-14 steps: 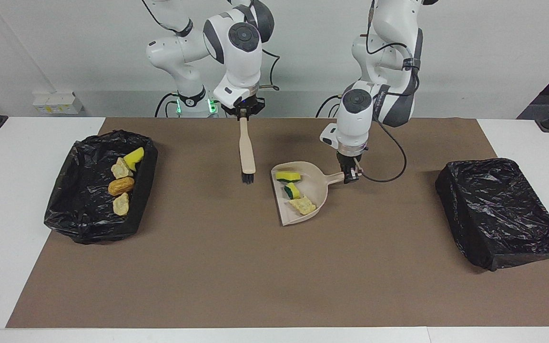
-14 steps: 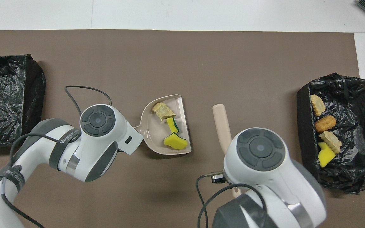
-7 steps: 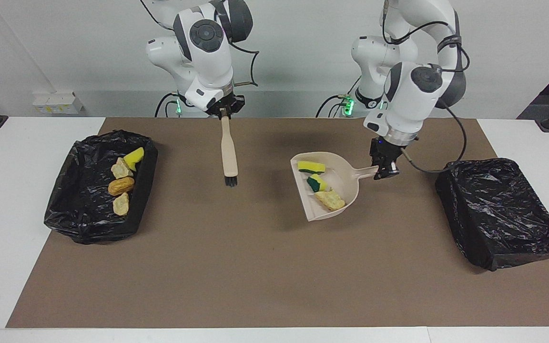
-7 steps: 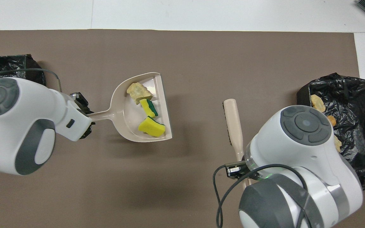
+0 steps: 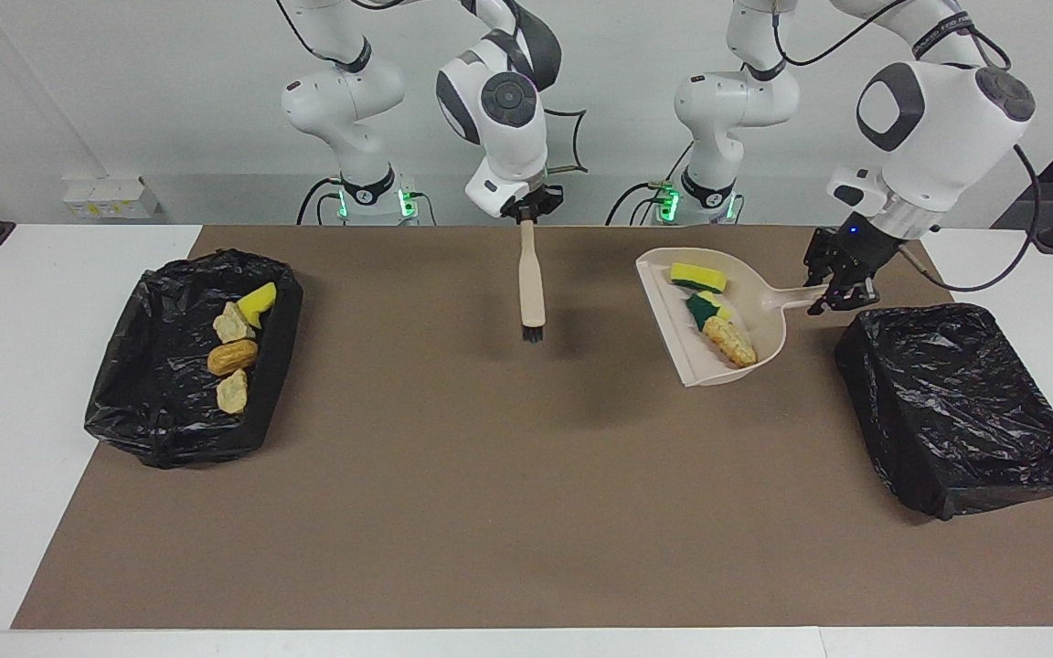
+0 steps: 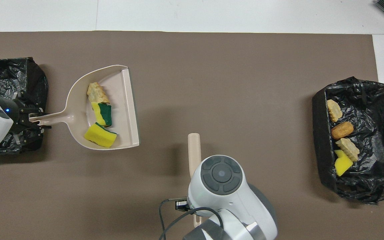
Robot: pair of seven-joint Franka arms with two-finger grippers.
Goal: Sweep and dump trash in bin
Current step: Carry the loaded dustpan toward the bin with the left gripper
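My left gripper point(image 5: 835, 294) is shut on the handle of a beige dustpan point(image 5: 760, 315) point(image 6: 125, 100), held up in the air over the mat. It hangs just beside the black-lined bin point(image 5: 947, 429) point(image 6: 12, 76) at the left arm's end, with the left gripper point(image 6: 35, 119) over that bin's edge. In the pan lie three pieces of trash: a yellow sponge chunk point(image 5: 698, 274) point(image 6: 100, 139), a green-backed one point(image 5: 700, 309) point(image 6: 102, 113) and a pale beige lump point(image 5: 732, 340) point(image 6: 96, 93). My right gripper point(image 5: 526, 216) is shut on a beige brush point(image 5: 532, 283) point(image 6: 194, 150), which hangs bristles down over the mat's middle.
A second black-lined bin point(image 5: 281, 334) point(image 6: 319, 133) stands at the right arm's end. It holds several scraps, among them a yellow chunk point(image 5: 257, 302) and an orange-brown lump point(image 5: 232, 356) point(image 6: 342, 130). A brown mat point(image 5: 490, 512) covers the table.
The left arm has raised the loaded dustpan and carried it toward the bin at the left arm's end. The right arm has shifted sideways with the brush, ending over the mat's middle.
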